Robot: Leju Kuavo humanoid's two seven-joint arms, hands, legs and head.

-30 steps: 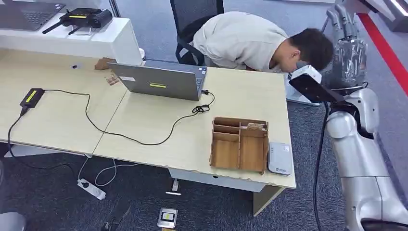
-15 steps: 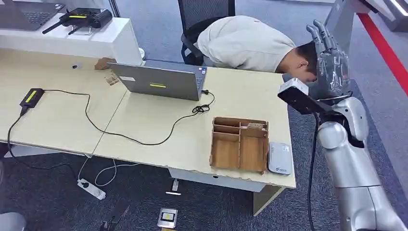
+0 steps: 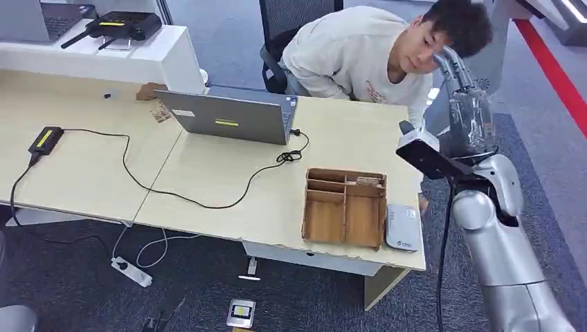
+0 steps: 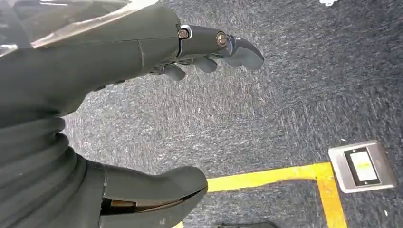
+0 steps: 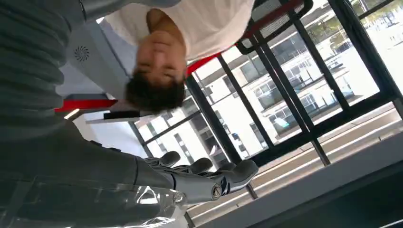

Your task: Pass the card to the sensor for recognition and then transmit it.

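A white card reader lies flat at the desk's front right corner, beside a wooden organizer. Some small flat pieces sit in its back right slot; I cannot tell if they are cards. My right hand is raised beyond the desk's right edge, fingers straight up and holding nothing; the right wrist view shows the right hand empty against windows. My left hand hangs over grey carpet, thumb and fingers apart, empty.
A person in a cream sweatshirt sits at the desk's far right, close to my raised hand. A grey laptop with a black cable stands mid-desk, a black box at the left. A power strip and floor socket lie below.
My right arm has swung left toward the desk's edge, hand still raised. The person has lifted their head from a bent-over posture.
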